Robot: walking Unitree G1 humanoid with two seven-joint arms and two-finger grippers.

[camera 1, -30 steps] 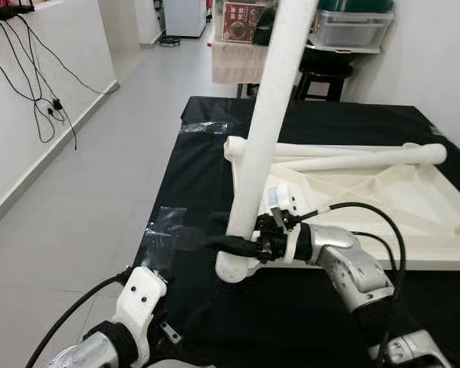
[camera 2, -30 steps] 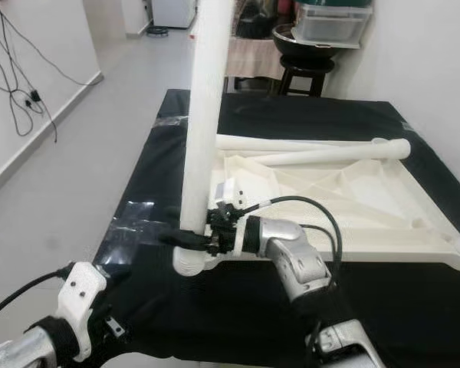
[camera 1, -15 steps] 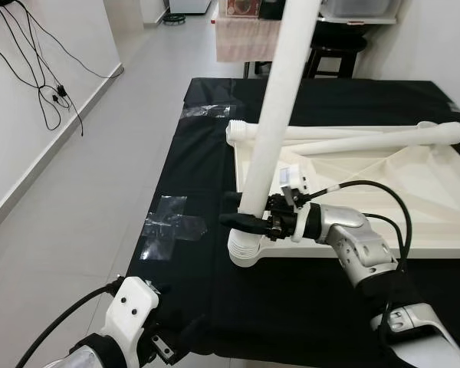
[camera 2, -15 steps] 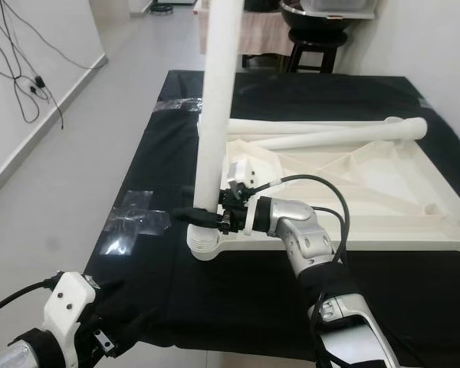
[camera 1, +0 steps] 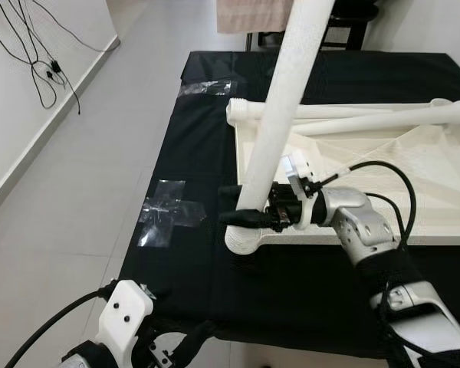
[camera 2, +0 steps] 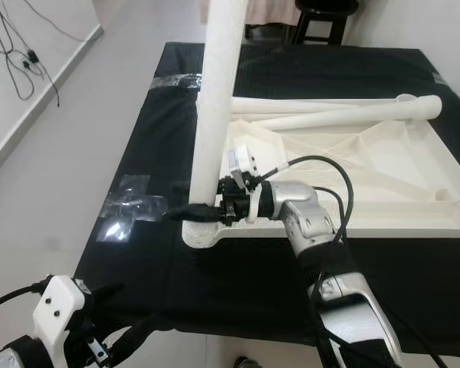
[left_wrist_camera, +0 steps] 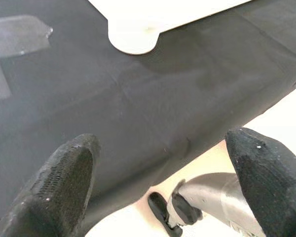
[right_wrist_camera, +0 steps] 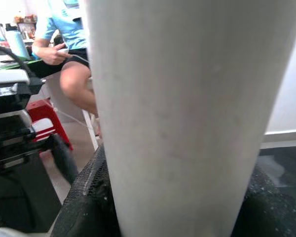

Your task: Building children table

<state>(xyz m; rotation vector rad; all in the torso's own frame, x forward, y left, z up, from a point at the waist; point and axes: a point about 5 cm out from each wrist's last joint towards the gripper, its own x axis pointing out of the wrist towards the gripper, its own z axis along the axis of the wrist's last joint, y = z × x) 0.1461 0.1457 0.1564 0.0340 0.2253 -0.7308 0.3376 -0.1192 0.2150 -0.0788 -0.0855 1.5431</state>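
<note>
At tabletop [camera 1: 383, 192] corner, right gripper [camera 1: 249, 218] jaws still clamp upright leg [camera 1: 280, 130]; left gripper [left_wrist_camera: 158, 182] wide.

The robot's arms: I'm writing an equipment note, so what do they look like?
Both arms are silver metal. The right arm has a white wrist collar, a looping black cable and long black fingers. The left arm carries a white bracket, a black cable and textured black fingers.

No text, label, brand, number or sign can be read in any of these views.
</note>
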